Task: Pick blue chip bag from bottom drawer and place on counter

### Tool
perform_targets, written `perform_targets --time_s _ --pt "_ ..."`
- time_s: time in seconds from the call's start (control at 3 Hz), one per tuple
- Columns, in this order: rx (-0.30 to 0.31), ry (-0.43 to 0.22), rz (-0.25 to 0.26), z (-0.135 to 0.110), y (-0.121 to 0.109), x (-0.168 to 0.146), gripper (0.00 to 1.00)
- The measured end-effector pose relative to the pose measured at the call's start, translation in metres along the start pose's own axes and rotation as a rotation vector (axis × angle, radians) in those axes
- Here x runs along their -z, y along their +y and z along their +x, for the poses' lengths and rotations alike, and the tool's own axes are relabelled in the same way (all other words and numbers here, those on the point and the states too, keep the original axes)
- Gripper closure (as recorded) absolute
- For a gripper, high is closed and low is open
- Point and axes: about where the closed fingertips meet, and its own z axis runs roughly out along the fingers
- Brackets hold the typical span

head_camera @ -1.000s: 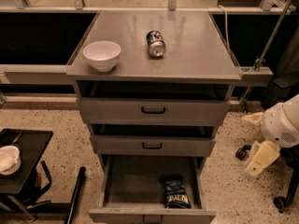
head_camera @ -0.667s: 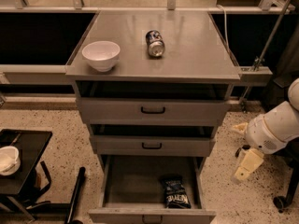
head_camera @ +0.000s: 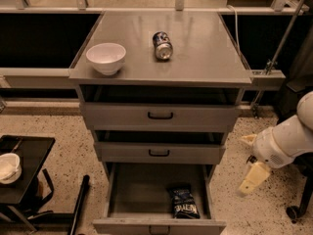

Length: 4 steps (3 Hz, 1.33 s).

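The blue chip bag (head_camera: 183, 202) lies flat inside the open bottom drawer (head_camera: 132, 192), toward its front right. The counter (head_camera: 195, 58) is the grey cabinet top above the three drawers. My gripper (head_camera: 253, 173) hangs from the white arm at the right of the cabinet, level with the bottom drawer and outside it, its cream fingers (head_camera: 254, 177) pointing down-left. It is about a hand's width to the right of the bag and holds nothing visible.
A white bowl (head_camera: 105, 58) and a blue soda can (head_camera: 162, 45) lying on its side sit on the counter. A small black side table (head_camera: 19, 173) with a white bowl (head_camera: 9, 166) stands at the lower left. A black pole (head_camera: 78, 204) leans by the drawer's left side.
The arm and gripper have moved left and slightly down, closer to the open bottom drawer. The bag, bowl and can have not moved.
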Motion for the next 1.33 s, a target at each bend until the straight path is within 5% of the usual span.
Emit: perform_targets --time_s 0.33,0.67,1.0,1.33 --pt "-0.110 -0.033 -0.014 -0.002 0.008 -0.075 0.00" --pt "-0.241 -0.037 0.054 -0.011 -0.016 -0.123 0.00" --pt "-0.352 -0.050 0.168 -0.023 -0.054 -0.150 0.00" --pt "-0.419 -0.104 0.230 -0.036 -0.073 -0.148 0.00"
